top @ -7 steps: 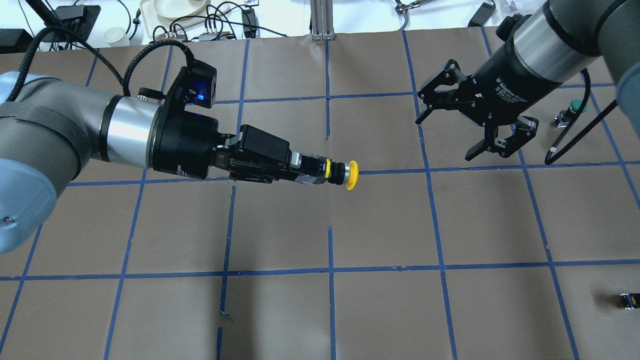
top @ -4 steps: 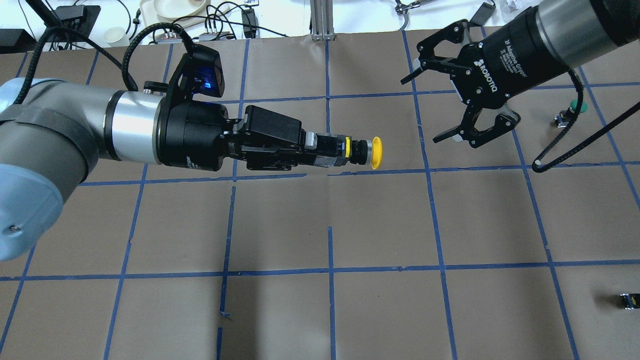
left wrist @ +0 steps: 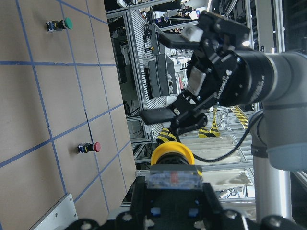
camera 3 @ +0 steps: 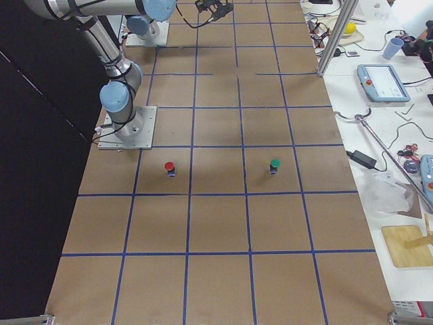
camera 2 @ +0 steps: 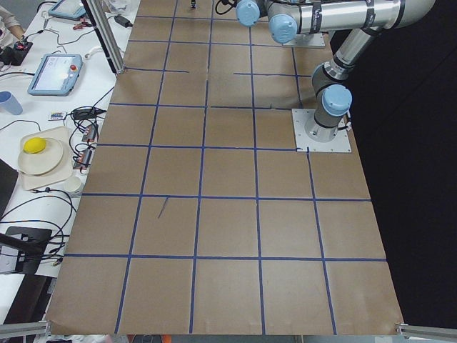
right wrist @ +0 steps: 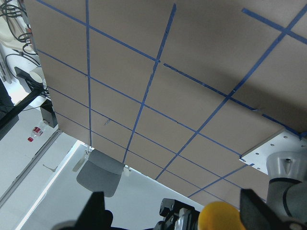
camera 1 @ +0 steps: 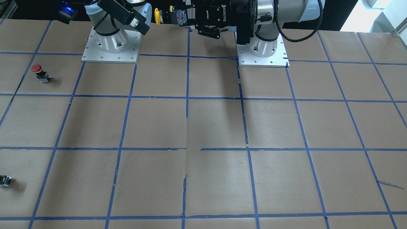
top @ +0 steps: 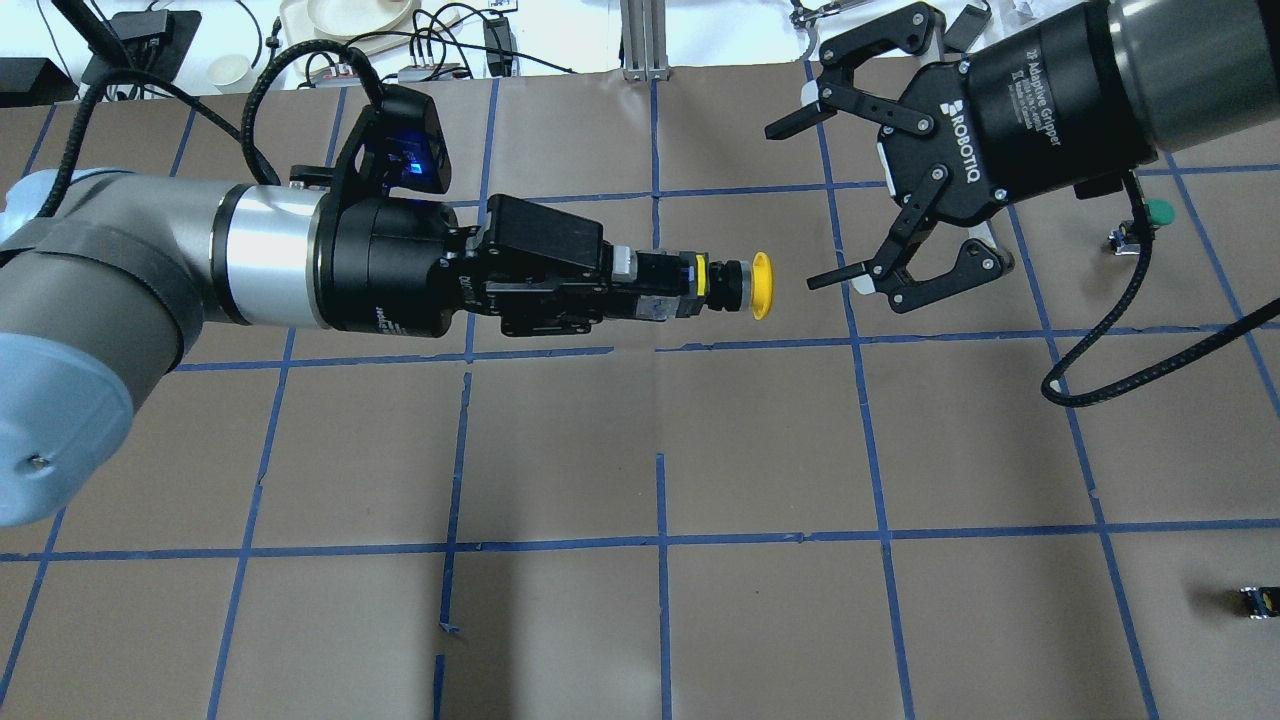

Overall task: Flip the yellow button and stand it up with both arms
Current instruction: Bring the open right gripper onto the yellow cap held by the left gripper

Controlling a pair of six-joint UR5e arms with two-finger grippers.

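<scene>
Plainly, the danger lies in the hand-over. In the front-facing view the left gripper [camera 1: 190, 17] holds the yellow button [camera 1: 157, 16] level and high above the tabletop [camera 1: 203, 127], about midway between its left and right edges. A drop from there would likely send it bouncing or rolling, perhaps toward the red button [camera 1: 37, 68] or the small switch block [camera 1: 4, 180] near the left edge.

Overhead, the left fingers are clamped on the button's dark body, cap pointing at the right gripper [top: 792, 207]. That gripper's fingers are spread wide, apart from the cap and offset toward the far edge. Closing off-centre, they may catch only the cap's thin rim, and the button could twist or pop free. Should the left release too soon, it falls. A green button [top: 1158, 211] stands near the right edge.

From the table's left end, both arms are too small to judge. From the right end likewise; only the red and green buttons show clearly, standing upright.

The left wrist camera shows a round, domed, glossy yellow cap facing the right gripper's open fingers just beyond. Much of the body shows past the left fingers, so I judge the second grip has room, though the fingers could collide.

The right wrist camera catches the cap at the bottom edge, between two blurred dark fingers set wide apart: roughly lined up, not yet enclosed.
</scene>
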